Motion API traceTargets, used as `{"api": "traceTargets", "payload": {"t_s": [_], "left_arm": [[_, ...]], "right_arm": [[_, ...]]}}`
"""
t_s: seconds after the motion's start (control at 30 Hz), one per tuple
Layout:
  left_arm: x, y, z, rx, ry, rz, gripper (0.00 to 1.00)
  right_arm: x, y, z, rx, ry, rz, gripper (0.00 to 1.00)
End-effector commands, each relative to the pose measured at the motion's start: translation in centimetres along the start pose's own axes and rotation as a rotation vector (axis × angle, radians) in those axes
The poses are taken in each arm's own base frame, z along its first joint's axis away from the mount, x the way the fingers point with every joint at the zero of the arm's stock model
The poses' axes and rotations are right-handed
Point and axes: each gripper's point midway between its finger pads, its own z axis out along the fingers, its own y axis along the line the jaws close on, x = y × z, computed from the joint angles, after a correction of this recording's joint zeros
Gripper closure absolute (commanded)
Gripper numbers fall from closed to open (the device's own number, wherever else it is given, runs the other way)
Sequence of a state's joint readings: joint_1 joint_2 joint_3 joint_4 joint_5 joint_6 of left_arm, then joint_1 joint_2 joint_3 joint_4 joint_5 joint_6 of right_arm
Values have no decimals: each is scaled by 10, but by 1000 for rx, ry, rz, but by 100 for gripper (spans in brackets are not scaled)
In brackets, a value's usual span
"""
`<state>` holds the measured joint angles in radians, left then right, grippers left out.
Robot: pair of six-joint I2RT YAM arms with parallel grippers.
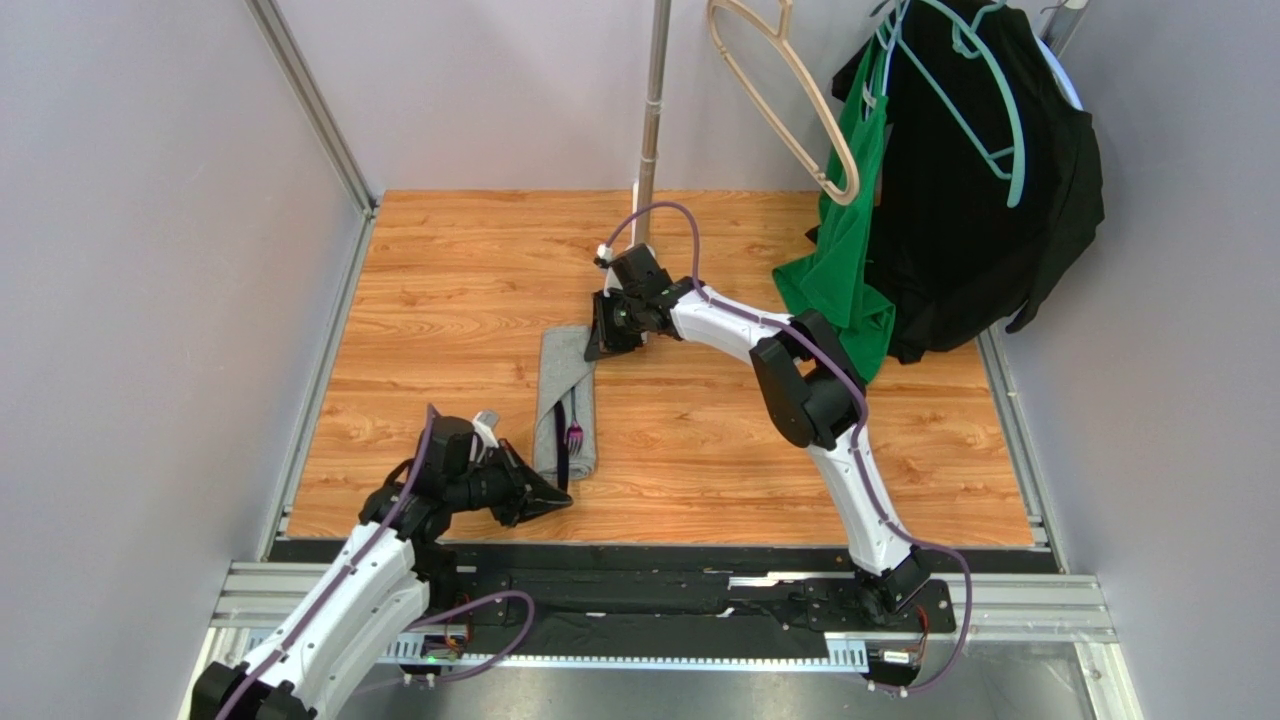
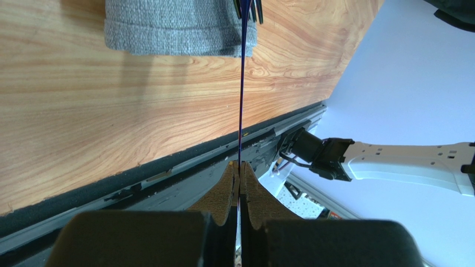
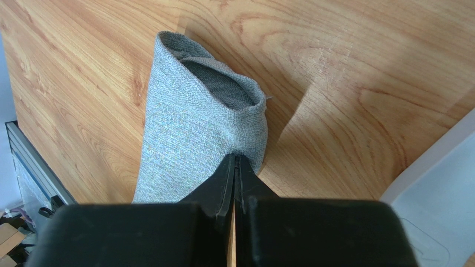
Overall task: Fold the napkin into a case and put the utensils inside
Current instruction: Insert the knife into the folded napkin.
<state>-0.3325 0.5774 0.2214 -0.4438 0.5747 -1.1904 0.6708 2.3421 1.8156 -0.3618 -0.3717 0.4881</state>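
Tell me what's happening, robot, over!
Left gripper shut on knife, its far end over case. Right gripper shut at case's far edge. Nothing between knife and case.

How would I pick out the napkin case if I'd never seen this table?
Start at the orange-brown wooden tabletop. Left of its centre lies the napkin case, a narrow heather-grey woven cloth strip running from the right arm's black tool towards the near edge. Unlike the green garment and black garment hanging far right, it lies on the wood.
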Motion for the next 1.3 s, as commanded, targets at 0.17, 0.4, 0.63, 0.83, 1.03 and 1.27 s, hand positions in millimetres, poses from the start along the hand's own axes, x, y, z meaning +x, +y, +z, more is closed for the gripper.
{"api": "traceTargets", "payload": {"t_s": [0.17, 0.4, 0.63, 0.83, 1.03, 1.27], "left_arm": [[-16, -10, 8, 38, -11, 100, 100], [-32, -5, 9, -1, -9, 154, 100], [-38, -31, 6, 84, 35, 173, 100], [-49, -44, 2, 86, 63, 188, 100], [-64, -29, 9, 35, 69, 148, 100], [-77, -27, 15, 41, -4, 151, 100]], "right_arm": [[-8, -2, 4, -6, -9, -36, 100], [-9, -4, 6, -5, -6, -61, 100], [-10, -5, 7, -3, -3, -80, 100], [-15, -4, 6, -4, -6, -92, 100], [-15, -3, 7, -3, -6, -98, 100], [-14, -5, 8, -5, -1, -93, 100]]}}
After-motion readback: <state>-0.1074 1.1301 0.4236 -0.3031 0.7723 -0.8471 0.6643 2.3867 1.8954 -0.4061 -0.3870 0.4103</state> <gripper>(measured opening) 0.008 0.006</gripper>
